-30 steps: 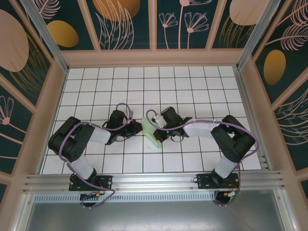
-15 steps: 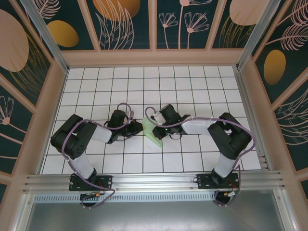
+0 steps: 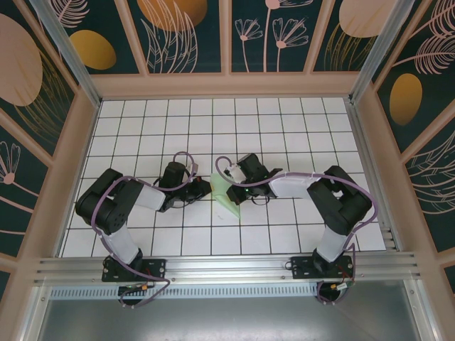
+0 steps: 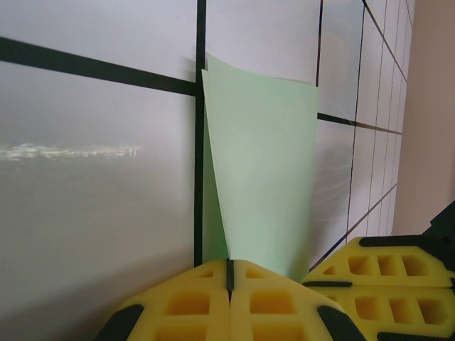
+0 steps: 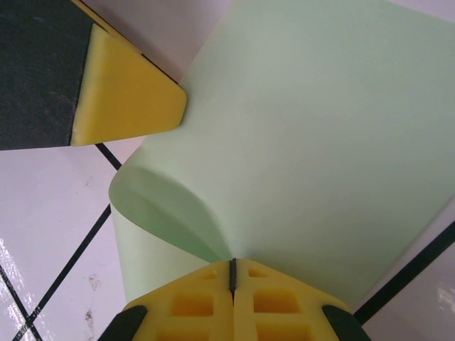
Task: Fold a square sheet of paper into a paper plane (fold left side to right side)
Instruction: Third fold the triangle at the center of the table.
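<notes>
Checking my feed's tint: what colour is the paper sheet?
The paper sheet is plain pale green; clearest in the right wrist view.

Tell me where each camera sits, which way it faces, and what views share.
Top external: overhead behind the bases, facing down on the table; both arms show.
Left wrist: on the left arm, past the left gripper along the square sheet of paper.
Right wrist: down past the right gripper.
Shared: the sheet, pinched by both grippers.

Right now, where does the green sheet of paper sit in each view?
Top external: sheet of paper at the centre of the table.
Left wrist: sheet of paper mid-frame, standing up from shut yellow pads.
Right wrist: sheet of paper across centre and right, curled lower left.
Shared landmark: black grid lines on the white table.
</notes>
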You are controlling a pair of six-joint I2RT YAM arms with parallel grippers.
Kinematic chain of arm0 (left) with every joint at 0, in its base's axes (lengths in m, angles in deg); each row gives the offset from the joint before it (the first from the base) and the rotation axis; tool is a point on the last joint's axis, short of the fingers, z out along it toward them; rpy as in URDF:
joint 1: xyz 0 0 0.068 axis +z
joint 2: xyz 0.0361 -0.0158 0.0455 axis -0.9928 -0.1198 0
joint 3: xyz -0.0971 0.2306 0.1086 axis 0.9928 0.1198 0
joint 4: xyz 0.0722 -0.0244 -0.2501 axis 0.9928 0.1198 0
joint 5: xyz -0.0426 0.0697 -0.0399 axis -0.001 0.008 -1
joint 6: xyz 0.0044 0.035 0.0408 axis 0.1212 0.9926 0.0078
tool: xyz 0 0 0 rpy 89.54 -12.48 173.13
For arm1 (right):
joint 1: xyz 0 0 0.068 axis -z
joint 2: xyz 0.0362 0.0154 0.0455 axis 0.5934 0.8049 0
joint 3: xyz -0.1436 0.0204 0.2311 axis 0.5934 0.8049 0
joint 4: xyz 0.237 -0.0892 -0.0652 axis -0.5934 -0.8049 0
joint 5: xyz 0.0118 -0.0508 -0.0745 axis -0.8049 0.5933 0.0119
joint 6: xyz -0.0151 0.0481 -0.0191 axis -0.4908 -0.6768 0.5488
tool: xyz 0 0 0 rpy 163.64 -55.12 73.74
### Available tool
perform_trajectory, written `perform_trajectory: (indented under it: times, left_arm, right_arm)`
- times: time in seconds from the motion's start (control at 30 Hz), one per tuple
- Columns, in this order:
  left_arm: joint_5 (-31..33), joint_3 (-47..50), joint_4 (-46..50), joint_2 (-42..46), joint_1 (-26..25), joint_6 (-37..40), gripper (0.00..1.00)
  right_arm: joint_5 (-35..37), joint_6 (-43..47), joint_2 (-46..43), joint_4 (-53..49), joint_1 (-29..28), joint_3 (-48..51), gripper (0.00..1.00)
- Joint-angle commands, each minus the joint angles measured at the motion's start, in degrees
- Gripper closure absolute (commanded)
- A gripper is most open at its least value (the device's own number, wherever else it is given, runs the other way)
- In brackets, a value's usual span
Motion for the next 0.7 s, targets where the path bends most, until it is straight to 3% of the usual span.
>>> perform_trajectory:
  times: [0.0,0.67]
  left_arm:
    - [-0.4,-0.9,0.4,-1.0,0.2,1.3,1.0]
    - [-0.2,-0.6,0.2,-1.0,0.2,1.2,1.0]
  right_arm:
    - [0.5,-0.8,0.8,-0.3,0.7,-0.3,1.0]
    - [0.9,-0.8,-0.7,-0.2,1.1,0.2,1.0]
